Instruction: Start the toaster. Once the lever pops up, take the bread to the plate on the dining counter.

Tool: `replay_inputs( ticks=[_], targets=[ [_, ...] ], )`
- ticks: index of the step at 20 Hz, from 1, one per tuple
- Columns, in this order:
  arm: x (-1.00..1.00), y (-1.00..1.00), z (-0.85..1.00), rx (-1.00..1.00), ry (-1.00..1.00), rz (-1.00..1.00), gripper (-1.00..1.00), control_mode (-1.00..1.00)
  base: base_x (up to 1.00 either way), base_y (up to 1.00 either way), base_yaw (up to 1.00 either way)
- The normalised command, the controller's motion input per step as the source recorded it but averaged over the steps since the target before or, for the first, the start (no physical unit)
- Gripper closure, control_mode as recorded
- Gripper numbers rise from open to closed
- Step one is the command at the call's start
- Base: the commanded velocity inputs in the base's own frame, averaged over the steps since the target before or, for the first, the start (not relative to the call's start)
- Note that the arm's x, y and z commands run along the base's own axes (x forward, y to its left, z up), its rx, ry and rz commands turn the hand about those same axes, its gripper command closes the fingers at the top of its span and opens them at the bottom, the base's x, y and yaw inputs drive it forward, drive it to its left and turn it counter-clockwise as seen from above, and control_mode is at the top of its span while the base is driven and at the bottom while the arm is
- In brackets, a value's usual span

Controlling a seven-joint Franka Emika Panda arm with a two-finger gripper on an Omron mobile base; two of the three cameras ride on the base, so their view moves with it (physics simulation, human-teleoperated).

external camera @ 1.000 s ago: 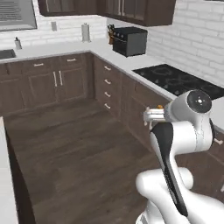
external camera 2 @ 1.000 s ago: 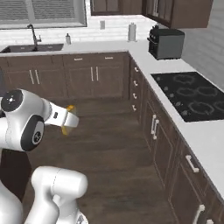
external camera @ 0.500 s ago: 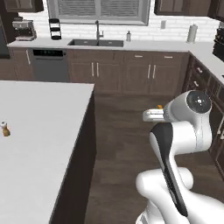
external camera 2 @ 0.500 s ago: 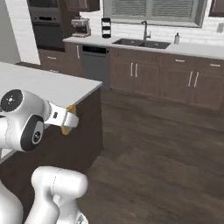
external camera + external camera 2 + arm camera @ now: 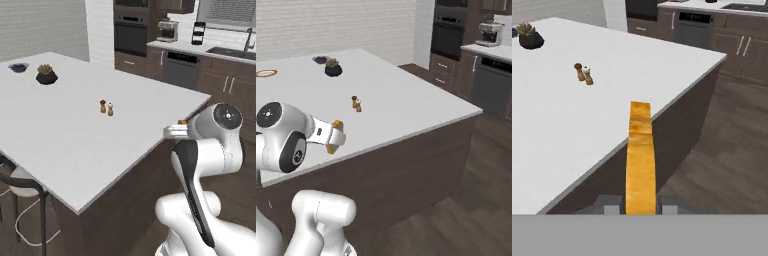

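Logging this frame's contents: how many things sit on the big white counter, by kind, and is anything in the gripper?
Small shakers: 2
Dark pot with a plant: 1
Small dark blue bowl: 1
Red-rimmed round plate: 1
Orange-crusted bread slice, held in the gripper: 1
Total: 6

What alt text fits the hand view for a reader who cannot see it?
The hand grips the bread edge-on, its orange-brown crust pointing over the long edge of the white dining counter. Two small shakers stand further along the top, with dark cabinets beyond.

Salt and pepper shakers (image 5: 106, 107), potted plant (image 5: 46, 74), blue bowl (image 5: 18, 66)
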Motion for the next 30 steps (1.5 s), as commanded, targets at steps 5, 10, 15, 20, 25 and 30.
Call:
replay_inputs(
  ticks=[5, 10, 15, 20, 25, 30],
  targets=[
    [0.0, 0.0, 0.0, 0.0, 0.0, 0.0, 1.0, 1.0, -0.34, 0.23, 0.87],
    [0.0, 0.0, 0.0, 0.0, 0.0, 0.0, 1.0, 1.0, -0.45, 0.7, 0.72],
    [0.0, 0.0, 0.0, 0.0, 0.0, 0.0, 1.0, 1.0, -0.08, 1.0, 0.28],
    [0.0, 0.0, 0.0, 0.0, 0.0, 0.0, 1.0, 1.0, 0.27, 1.0, -0.03],
    [0.0, 0.0, 0.0, 0.0, 0.0, 0.0, 1.0, 1.0, 0.76, 0.97, -0.23],
    [0.0, 0.0, 0.0, 0.0, 0.0, 0.0, 1.0, 1.0, 1.0, 0.73, -0.31]
  ],
)
